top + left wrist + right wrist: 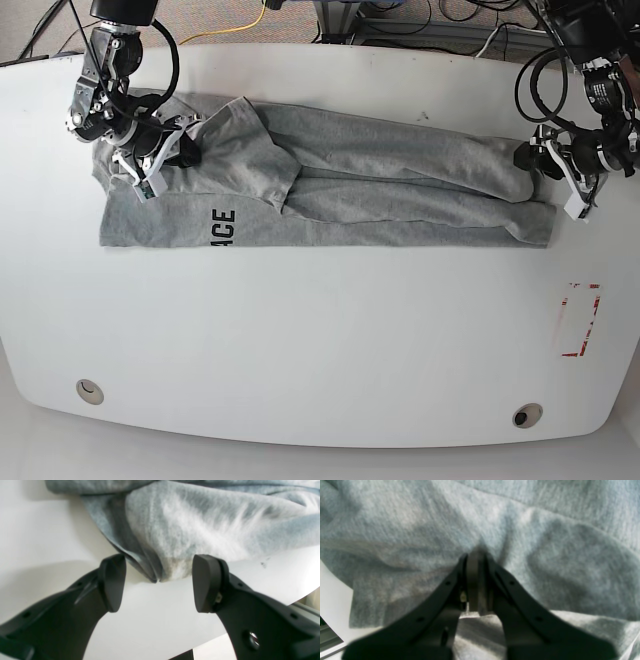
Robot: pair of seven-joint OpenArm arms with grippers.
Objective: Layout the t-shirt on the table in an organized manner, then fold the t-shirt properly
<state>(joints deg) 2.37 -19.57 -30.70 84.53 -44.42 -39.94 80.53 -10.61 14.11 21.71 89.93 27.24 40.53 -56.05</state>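
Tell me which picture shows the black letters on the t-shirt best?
The base view. It looks down on the whole t-shirt and shows the dark letters near its front edge. Both wrist views sit close to the grey cloth and show only folds, no letters at all.

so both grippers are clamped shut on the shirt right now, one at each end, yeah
Not quite. Only the right gripper is shut on the t-shirt. The left wrist view shows the left gripper open, its pads either side of the shirt's end without pinching it. They are at opposite ends, as you say.
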